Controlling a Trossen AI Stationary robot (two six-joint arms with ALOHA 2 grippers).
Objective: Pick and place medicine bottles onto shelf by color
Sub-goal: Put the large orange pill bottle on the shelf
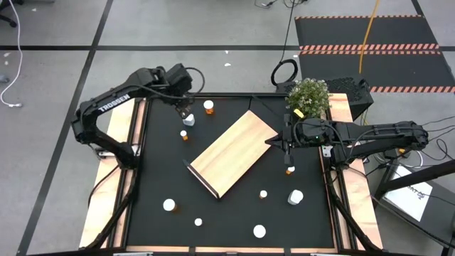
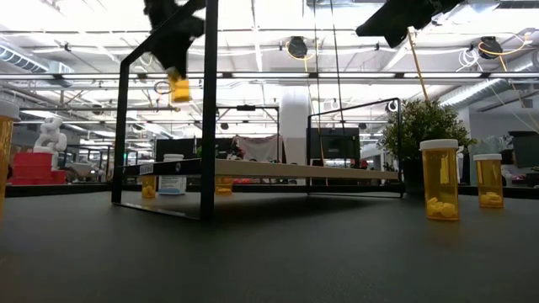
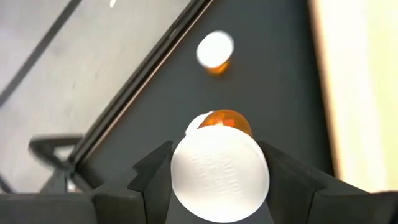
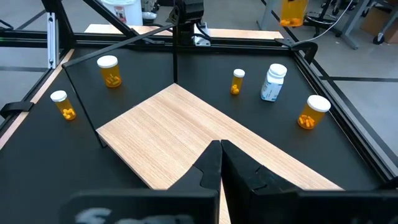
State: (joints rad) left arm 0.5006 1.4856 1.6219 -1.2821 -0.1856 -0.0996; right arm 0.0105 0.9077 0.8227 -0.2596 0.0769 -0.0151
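1. Left end effector (image 1: 186, 116) over the far left part of the table (image 1: 234, 213), clamped on an amber bottle (image 3: 219, 174) with a white cap; cap facing the left wrist camera, one finger (image 3: 155, 174) on each side.
2. Same bottle (image 2: 178, 87) hanging high above the table in the low view, clear of the surface.
3. Right end effector (image 1: 272, 141) at the shelf's right corner, fingers (image 4: 208, 168) pressed together, nothing between them.
4. Shelf (image 1: 231, 151) lying diagonally mid-table, light wood, thin dark lip along its near short end; top bare.
5. Amber bottle (image 1: 208, 107) near the far edge, just beside the left end effector; a smaller amber one (image 1: 184, 134) a little nearer, left of the shelf.
6. Small amber bottle (image 1: 289, 170) just beside the right end effector, on the near side.
7. White bottle (image 1: 295, 197) and a small white-capped one (image 1: 263, 193) right of the shelf's near end.
8. Along the near side: white-capped bottles at left (image 1: 169, 205), centre (image 1: 198, 222) and centre-right (image 1: 259, 230); body colour not clear from above.
9. Plant (image 1: 308, 97) at the far right corner.
10. Low view: two amber bottles (image 2: 440, 179) (image 2: 488, 181) standing upright at right on the table.
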